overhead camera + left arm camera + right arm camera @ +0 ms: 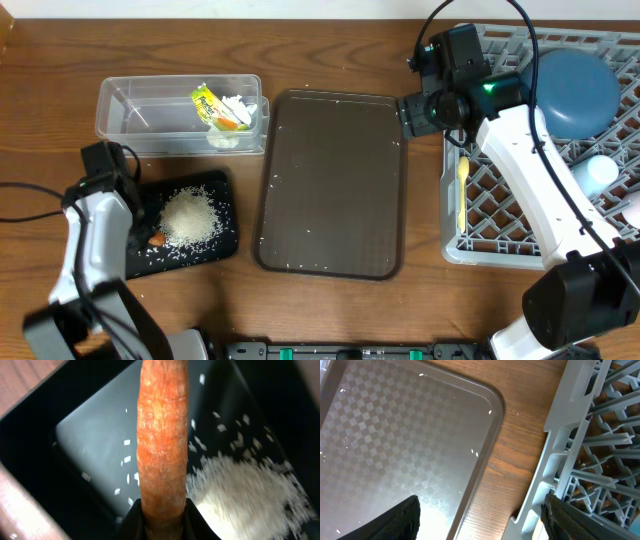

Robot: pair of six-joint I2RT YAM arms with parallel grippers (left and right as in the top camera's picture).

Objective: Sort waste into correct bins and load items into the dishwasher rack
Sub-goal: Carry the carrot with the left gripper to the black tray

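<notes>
Left tool (160,519) pinched narrow on one end of the small carrot (162,435), over the black tray (90,435), beside the rice heap (245,492). Carrot: stiff, light, smooth-skinned; end grip looks adequate. Bare tray floor beside the rice, low walls. Farther off, right tool (480,522) gapes wide, empty, above the gap between serving tray (395,435) and dishwasher rack (580,430).

small orange carrot (162,435) over shallow black rectangular tray (226,246), beside white rice pile (188,218). yellow-green wrapper (206,104) in clear plastic tub (120,100). dark blue plate (575,85) in grey rack (490,235).
</notes>
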